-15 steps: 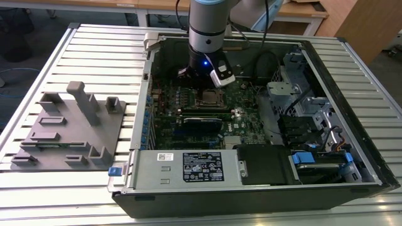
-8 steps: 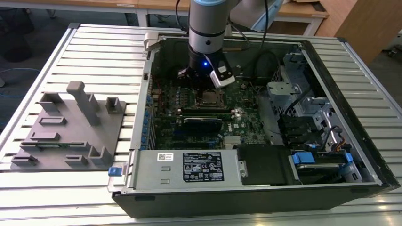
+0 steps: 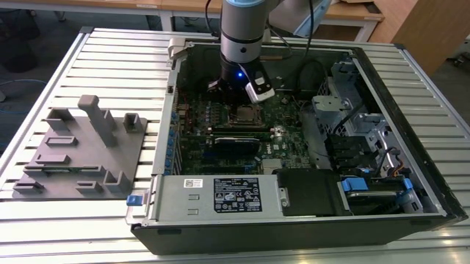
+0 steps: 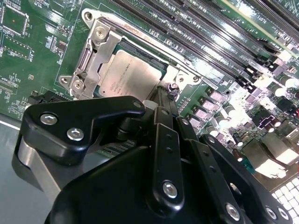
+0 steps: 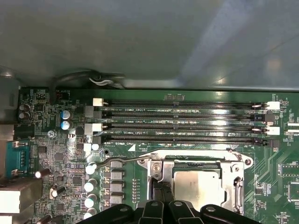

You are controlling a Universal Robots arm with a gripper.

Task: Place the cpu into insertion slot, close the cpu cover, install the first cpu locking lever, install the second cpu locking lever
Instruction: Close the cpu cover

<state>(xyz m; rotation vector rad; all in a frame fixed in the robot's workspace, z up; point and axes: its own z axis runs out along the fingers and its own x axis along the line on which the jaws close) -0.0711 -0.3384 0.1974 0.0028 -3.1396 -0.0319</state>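
Observation:
The cpu [image 4: 133, 77] [image 5: 196, 189] lies flat in the insertion slot [image 4: 140, 49] [image 5: 196, 164] on the green board, its dull silver top showing. The cpu cover [image 4: 100, 58] [image 5: 236, 186] is folded down over it, framing the chip in its window. One thin locking lever [image 5: 122, 159] reaches out from the socket corner over the board, ending in a curled handle. Another lever [image 4: 135, 29] runs along the socket's edge. My gripper [image 4: 163, 93] [image 5: 161, 189] [image 3: 236, 100] is shut with nothing in it, its black tips at the socket's edge beside the chip.
Long black memory slots [image 5: 187, 123] [image 4: 210, 28] run along one side of the socket. Capacitors [image 5: 91, 186] stand near the lever's handle. Case walls [image 3: 173, 99], the drive cage [image 3: 367, 143] and the power supply [image 3: 217, 195] surround the board. A grey fixture block [image 3: 81, 148] sits on the table.

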